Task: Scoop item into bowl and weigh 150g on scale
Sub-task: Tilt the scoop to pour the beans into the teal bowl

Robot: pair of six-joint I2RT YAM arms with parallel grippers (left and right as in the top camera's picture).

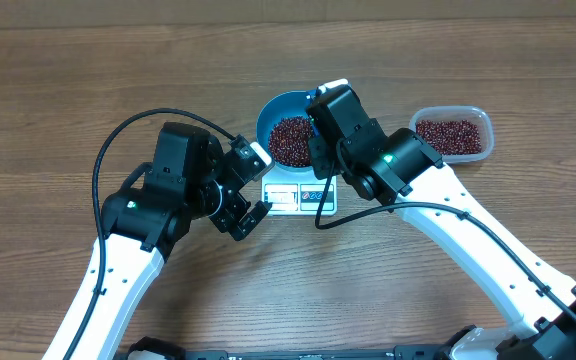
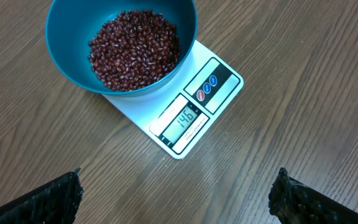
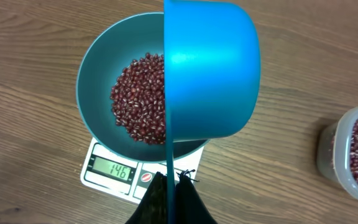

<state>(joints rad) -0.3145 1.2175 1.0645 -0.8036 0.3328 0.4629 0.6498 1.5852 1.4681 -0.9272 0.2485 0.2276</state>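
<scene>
The teal bowl (image 1: 268, 118) sits on the white scale (image 1: 298, 197) and holds a heap of red-brown beans (image 1: 290, 140). In the right wrist view my right gripper (image 3: 171, 180) is shut on the thin handle of a blue scoop (image 3: 210, 68). The scoop is turned on its side above the bowl (image 3: 98, 68), with the beans (image 3: 138, 99) to its left. The scale's display (image 3: 118, 169) reads 146. My left gripper (image 2: 176, 193) is open and holds nothing. It hovers over bare wood to the left of the scale (image 2: 219, 84).
A clear plastic tub (image 1: 452, 135) with more beans stands right of the bowl, and shows at the right edge of the right wrist view as the tub (image 3: 353, 155). Both arms crowd round the scale. Wood tabletop (image 1: 68, 90) surrounds everything.
</scene>
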